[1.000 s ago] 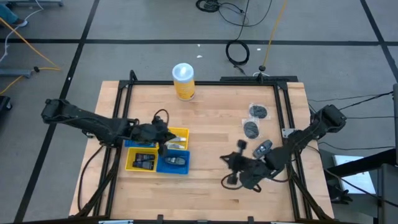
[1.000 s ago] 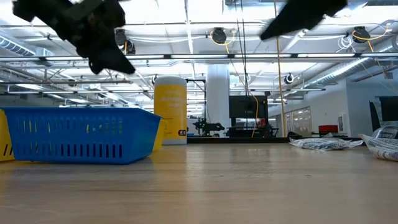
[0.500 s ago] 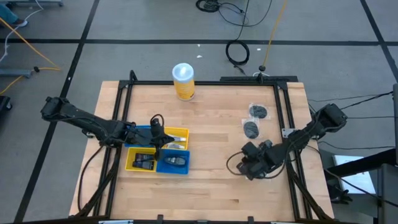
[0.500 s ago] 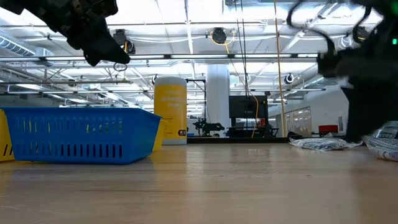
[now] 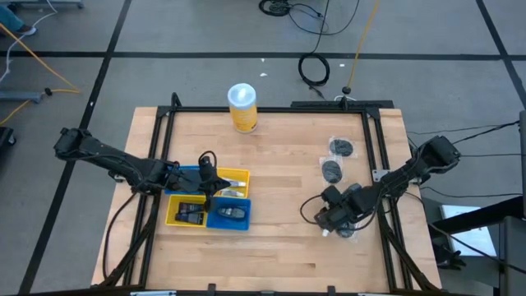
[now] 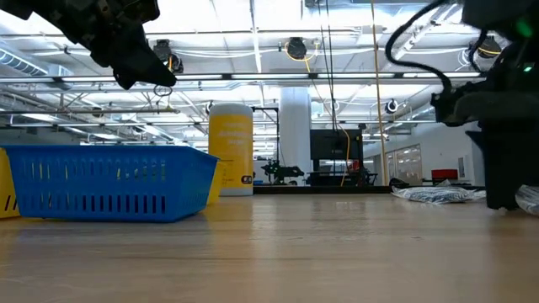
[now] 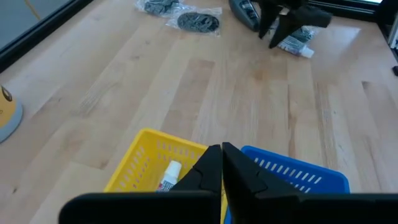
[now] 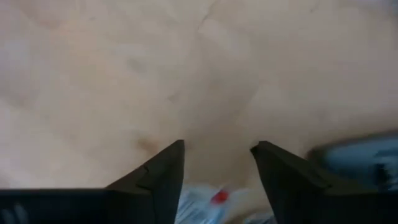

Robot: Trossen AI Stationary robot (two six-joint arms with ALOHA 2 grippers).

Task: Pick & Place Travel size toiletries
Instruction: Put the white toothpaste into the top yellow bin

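Now the right gripper (image 5: 332, 228) has swung back from the middle of the desk (image 5: 279, 156) to the near-right pile of toiletries and dropped low over a pale silvery packet with a red dot (image 8: 208, 200), its fingers (image 8: 163, 171) parted from shut to a moderate gap with the packet lying between their tips and bare wood beyond. Nothing is gripped yet; judging by that, this is the approach for the next pick, with closing on the packet the step to come. A dark oblong toiletry (image 5: 352, 195) lies just behind the right gripper, and farther back from it two round dark toiletries in clear wrap (image 5: 335, 159) rest on the desk, untouched. Well to the left of the right gripper, the left gripper (image 5: 205, 182) hangs above the yellow tray (image 5: 237, 175) and blue tray (image 5: 230, 222), fingers (image 7: 214, 171) pressed together and empty, a white tube (image 7: 168, 176) lying in the yellow tray below.
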